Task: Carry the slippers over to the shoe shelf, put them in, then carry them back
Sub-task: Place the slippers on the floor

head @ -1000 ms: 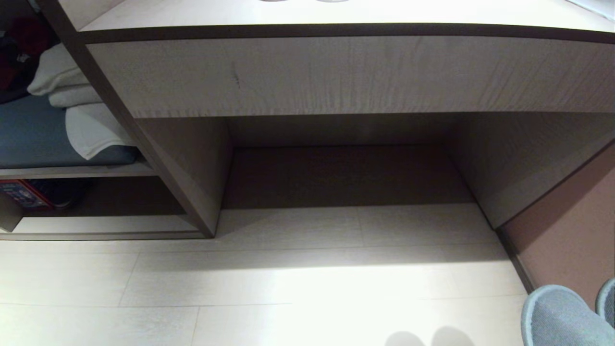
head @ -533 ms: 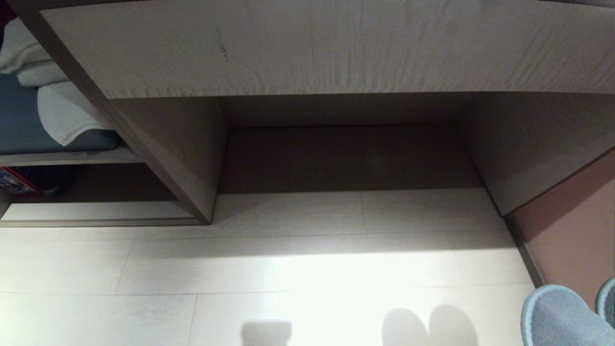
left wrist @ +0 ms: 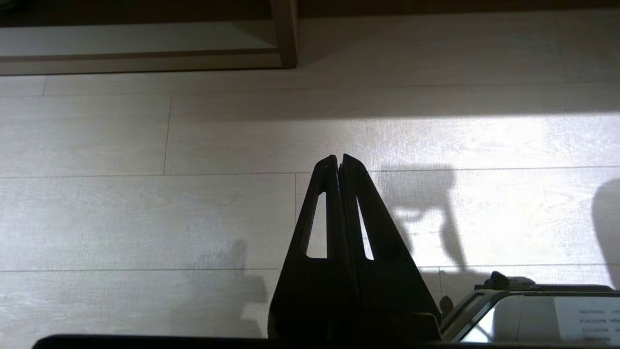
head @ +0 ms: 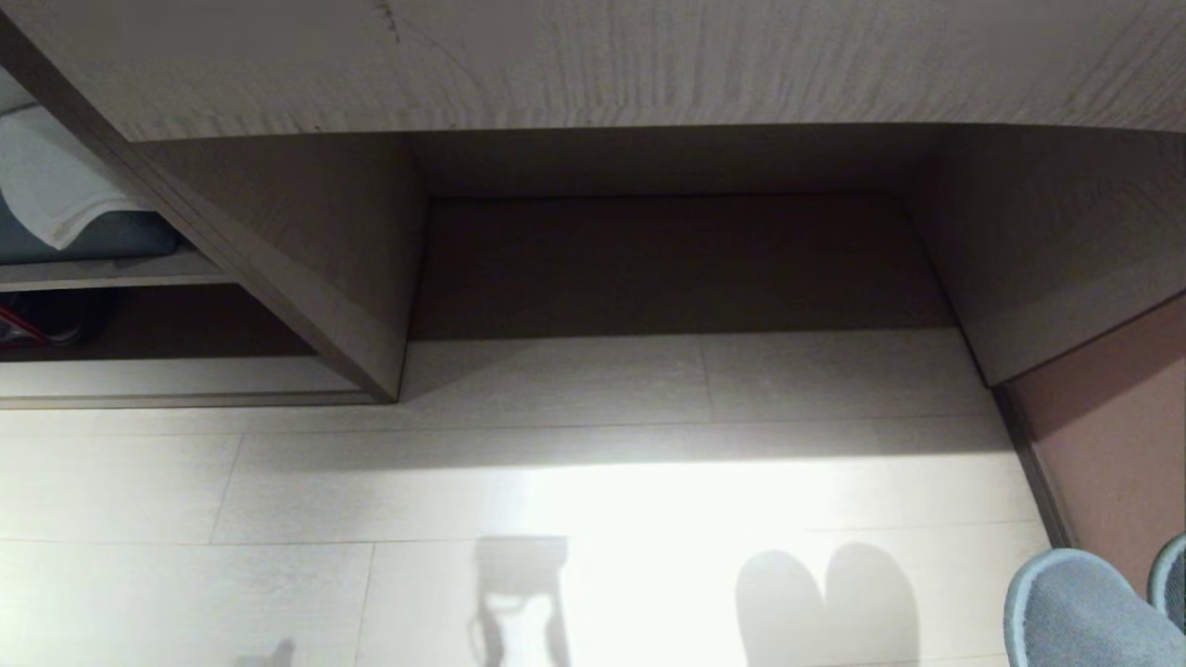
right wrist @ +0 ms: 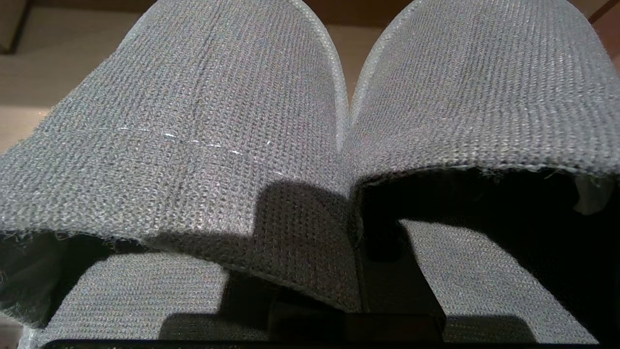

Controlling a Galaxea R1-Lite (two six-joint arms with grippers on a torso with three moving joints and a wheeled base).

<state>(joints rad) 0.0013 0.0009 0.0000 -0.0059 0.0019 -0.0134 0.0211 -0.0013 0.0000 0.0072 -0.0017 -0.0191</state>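
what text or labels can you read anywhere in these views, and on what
No text can be read.
White label on the robot's own body, left wrist view: several printed lines, too small and apparently reversed to read.
Red item in the low cubby, head view: no print legible.
Slippers: no label or brand visible.

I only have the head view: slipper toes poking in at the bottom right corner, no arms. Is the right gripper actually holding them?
Observer: Yes. In the right wrist view the right gripper is shut on the inner edges of both slippers, side by side, toes pointing away.
Operator: And the left?
Observer: The left gripper is shut and holds nothing, above bare floor.
Operator: Shelf near it?
Observer: The shoe shelf and its upright divider lie ahead of that gripper, across the floor.
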